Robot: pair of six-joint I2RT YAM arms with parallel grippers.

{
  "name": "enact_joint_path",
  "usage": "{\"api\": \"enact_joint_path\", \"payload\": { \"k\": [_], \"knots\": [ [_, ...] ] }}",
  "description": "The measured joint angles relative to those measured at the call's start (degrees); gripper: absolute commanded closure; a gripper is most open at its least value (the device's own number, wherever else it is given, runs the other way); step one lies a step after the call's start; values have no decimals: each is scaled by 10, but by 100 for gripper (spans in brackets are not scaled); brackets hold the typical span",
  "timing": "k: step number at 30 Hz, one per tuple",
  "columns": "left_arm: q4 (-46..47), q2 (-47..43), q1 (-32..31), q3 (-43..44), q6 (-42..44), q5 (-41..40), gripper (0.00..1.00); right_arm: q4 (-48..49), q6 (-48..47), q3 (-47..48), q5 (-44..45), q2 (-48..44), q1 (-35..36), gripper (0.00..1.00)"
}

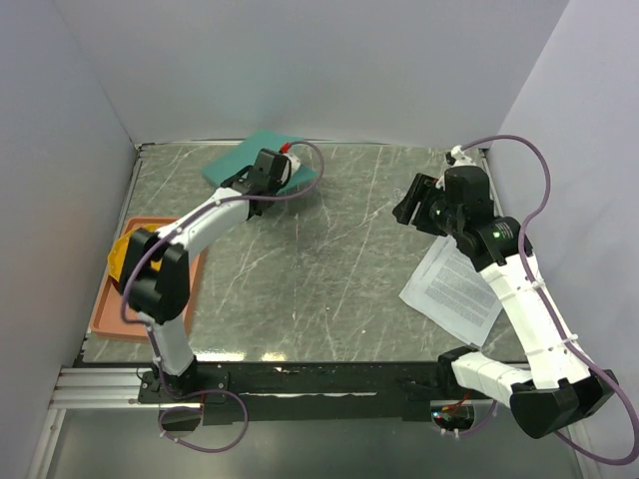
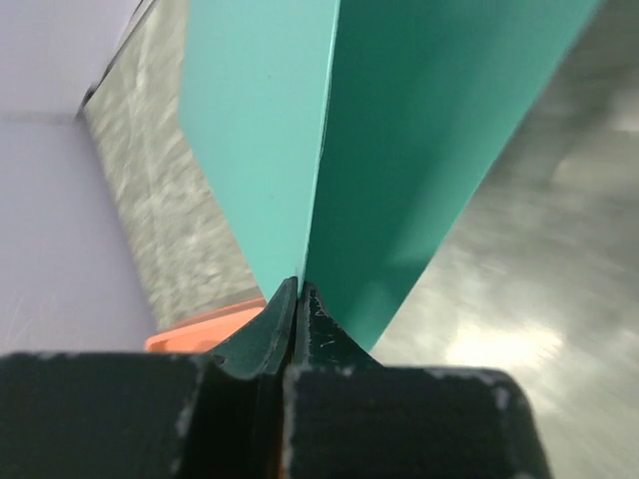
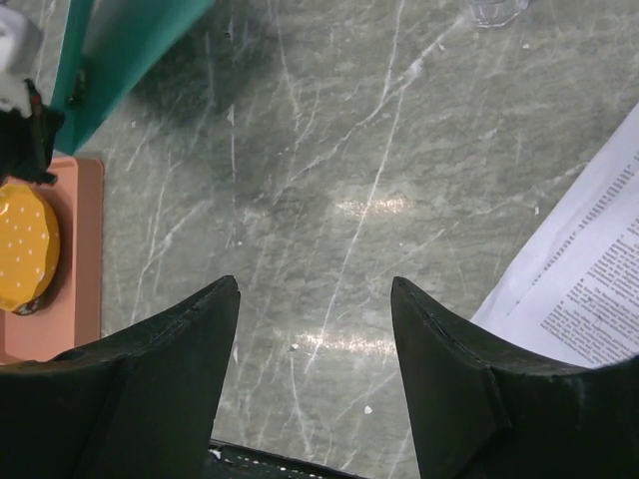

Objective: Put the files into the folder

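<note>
- Left gripper (image 2: 298, 299): fingers pressed together with no gap, pinching the edge of the teal folder (image 2: 399, 150); cover fans upward and away from the fingertips in two glossy panels
- Folder in the top view (image 1: 240, 160) sits at the far side of the table, just ahead of and partly under the left gripper (image 1: 268, 172); near part appears lifted off the surface, how far cannot be told
- Orange tray (image 2: 200, 327) shows as a sliver just to the lower left of the closed fingertips in the left wrist view; in the top view the tray (image 1: 105, 319) lies well behind the left gripper, under the arm's elbow
- Yellow round object (image 3: 25, 244) rests on the tray (image 3: 60, 339); kind cannot be told
- Right gripper (image 3: 315, 299): fingers spread wide, nothing between them, bare marble table (image 3: 329, 150) showing through the gap
- Files (image 3: 589, 279): white printed sheets lying flat on the table just to the right of the right finger, not touching it
- Top view puts the files (image 1: 454, 289) below and behind the right gripper (image 1: 414, 205), beside the right forearm; one corner hidden by the arm
- Folder (image 3: 110, 55) lies well ahead and to the left of the right gripper, standing apart from the files
- Small clear object (image 3: 496, 10) at the far edge ahead of the right finger, too cropped to identify
</note>
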Motion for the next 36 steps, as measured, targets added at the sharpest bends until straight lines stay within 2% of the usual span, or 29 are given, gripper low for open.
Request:
{"api": "enact_joint_path", "payload": {
  "k": [5, 11, 14, 20, 31, 36],
  "knots": [
    [-64, -89, -44, 0, -43, 72, 99, 16, -2, -1, -16, 10, -3, 30],
    [-137, -183, -50, -7, -104, 120, 99, 50, 0, -24, -47, 15, -9, 23],
    [-155, -237, -49, -36, -124, 137, 99, 60, 5, -40, -72, 20, -9, 17],
    [-172, -347, -49, -122, -151, 173, 99, 94, 42, -56, -165, 66, -10, 15],
    [-164, -384, -50, -174, -175, 189, 99, 155, 127, -39, -335, 224, 30, 18],
    [-161, -393, -50, -181, -176, 187, 99, 163, 139, -2, -374, 286, 47, 19]
  ]
}}
